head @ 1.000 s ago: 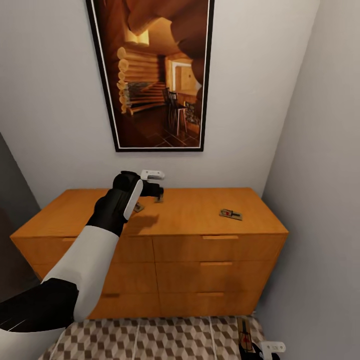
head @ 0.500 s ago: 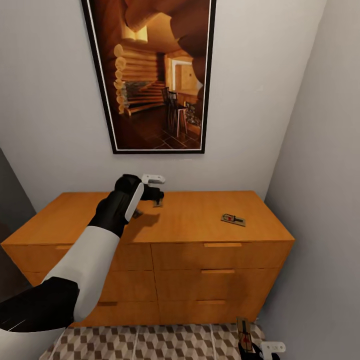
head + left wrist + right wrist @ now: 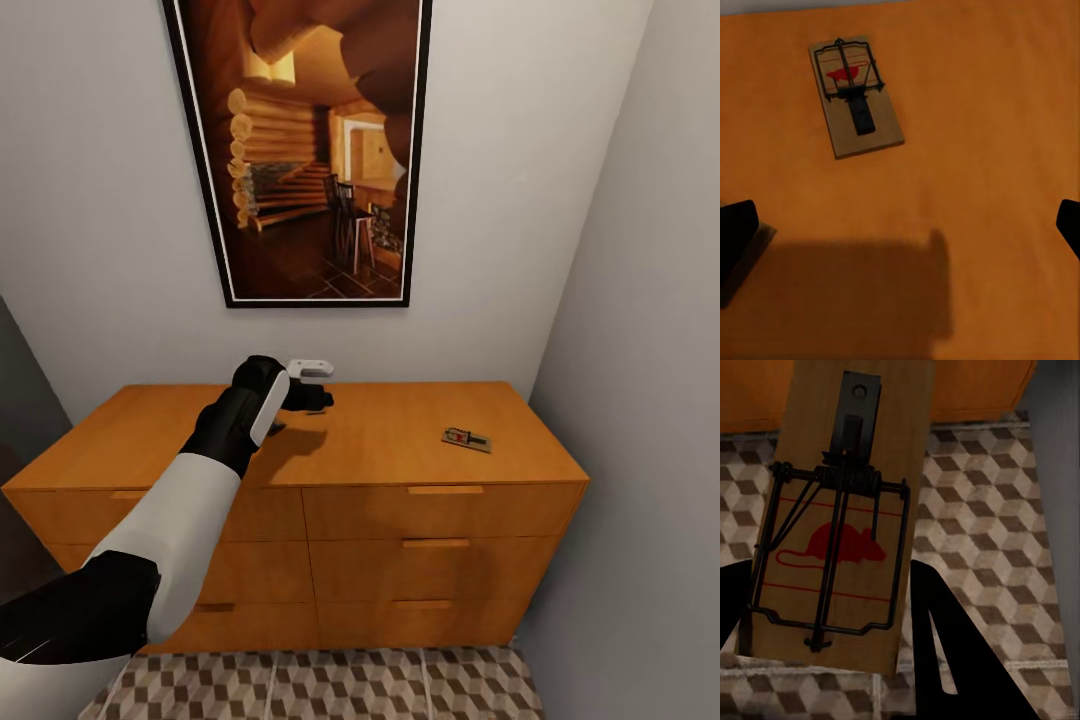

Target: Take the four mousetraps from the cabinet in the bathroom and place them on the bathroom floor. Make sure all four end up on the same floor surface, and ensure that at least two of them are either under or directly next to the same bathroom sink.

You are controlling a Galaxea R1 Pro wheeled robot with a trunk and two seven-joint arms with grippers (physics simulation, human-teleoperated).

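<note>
The cabinet point(image 3: 380, 425) stands against the back wall. One mousetrap point(image 3: 467, 439) lies on its top near the right end. My left gripper point(image 3: 316, 398) hovers open over the top's left half. In the left wrist view, the left gripper point(image 3: 900, 232) spans bare wood of the cabinet point(image 3: 982, 112), with a mousetrap point(image 3: 855, 97) lying flat ahead of it. The corner of another mousetrap point(image 3: 754, 251) pokes out beside one fingertip. My right gripper point(image 3: 840, 634) is shut on a mousetrap point(image 3: 840, 510), held above the bathroom floor point(image 3: 982, 510) in front of the cabinet point(image 3: 975, 390).
A large framed picture point(image 3: 310, 150) hangs above the cabinet. A grey side wall point(image 3: 640, 400) closes in right beside the cabinet's right end. A strip of bathroom floor point(image 3: 400, 690) runs along the drawer fronts.
The right gripper and its mousetrap have dropped out of the head view's lower right corner. The left gripper has shifted slightly over the cabinet top. The camera moved a little closer to the cabinet earlier.
</note>
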